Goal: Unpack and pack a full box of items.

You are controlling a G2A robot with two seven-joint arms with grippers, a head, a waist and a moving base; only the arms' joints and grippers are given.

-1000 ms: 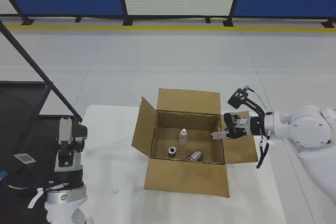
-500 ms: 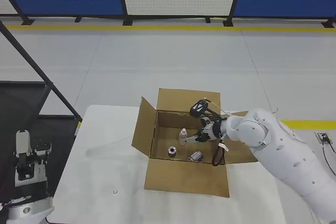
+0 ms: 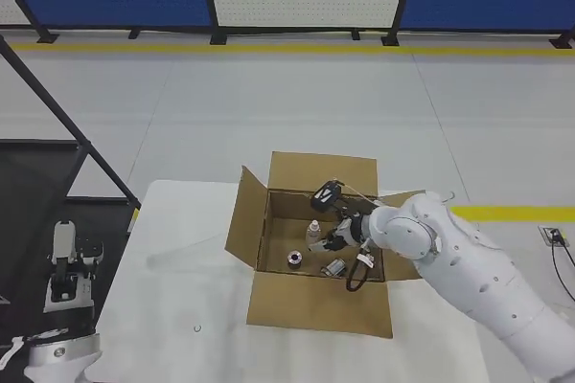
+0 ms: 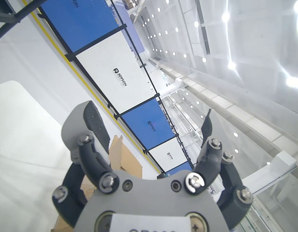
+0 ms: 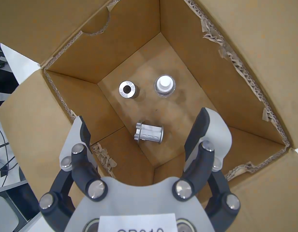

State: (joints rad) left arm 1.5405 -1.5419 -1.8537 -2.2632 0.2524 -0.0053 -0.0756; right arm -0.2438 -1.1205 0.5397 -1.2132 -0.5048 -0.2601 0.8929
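Three items (image 5: pixel 149 135) (one toppled) in box (image 5: pixel 199 56)

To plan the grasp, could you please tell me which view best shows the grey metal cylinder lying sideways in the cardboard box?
Right wrist view: the grey metal cylinder lies close and unobstructed. The top view shows it tiny; the left wrist view faces the ceiling.
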